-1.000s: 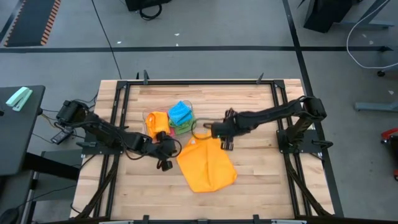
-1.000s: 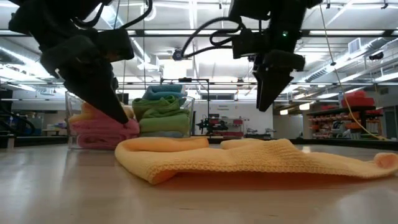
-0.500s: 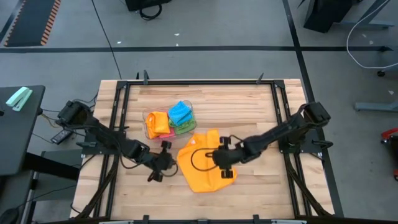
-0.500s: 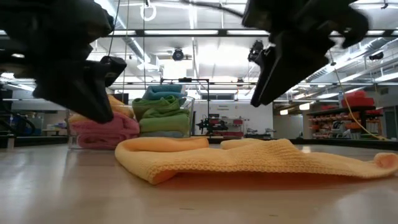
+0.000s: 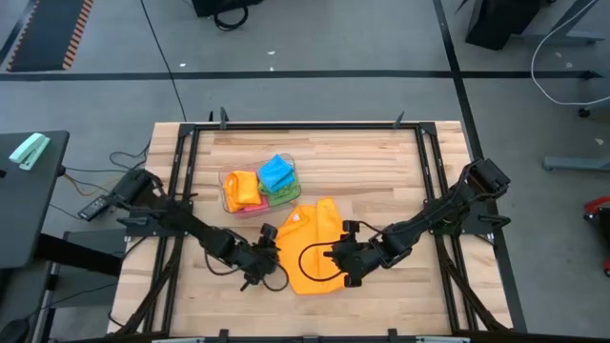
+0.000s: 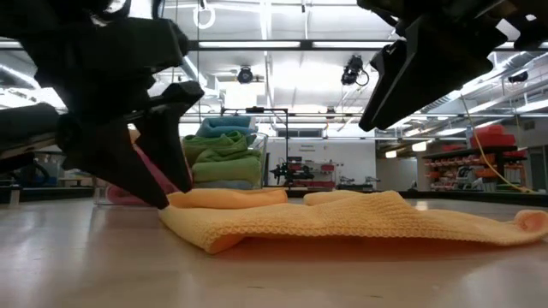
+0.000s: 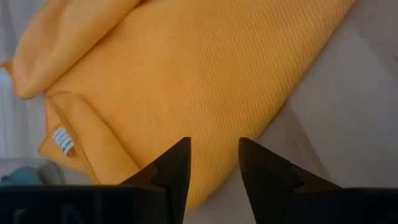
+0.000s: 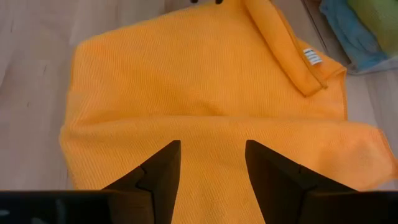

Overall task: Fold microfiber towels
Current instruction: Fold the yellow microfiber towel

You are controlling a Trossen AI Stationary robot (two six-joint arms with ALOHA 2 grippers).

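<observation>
An orange microfiber towel (image 5: 315,229) lies spread and rumpled on the wooden table, one corner with a white tag (image 8: 313,57) folded over. My left gripper (image 5: 274,270) is open and low at the towel's left edge, its fingers (image 7: 174,165) over the towel's border. My right gripper (image 5: 335,263) is open over the towel's right part and hangs clear above it in the low view (image 6: 377,111). More towels, orange (image 5: 243,189), blue (image 5: 276,171), green and pink, sit folded in a clear tub (image 5: 226,179). My left gripper's fingertips (image 6: 164,201) reach down to the table right at the orange towel's left end (image 6: 184,204), slanting from the table's left. Whether they touch the cloth I cannot tell.
The clear tub (image 6: 262,158) stands just beyond the spread towel. A black cable loop (image 5: 307,259) hangs over the towel between the two grippers. Bare wood (image 5: 381,171) lies to the right and far side, and a black frame (image 5: 286,126) rims the table.
My left gripper has gone from beside the tub toward the near edge and down to the towel's left edge, rolling and opening. My right gripper has swung from the tub side toward the near edge, over the towel's right part. The towel has stayed in place.
</observation>
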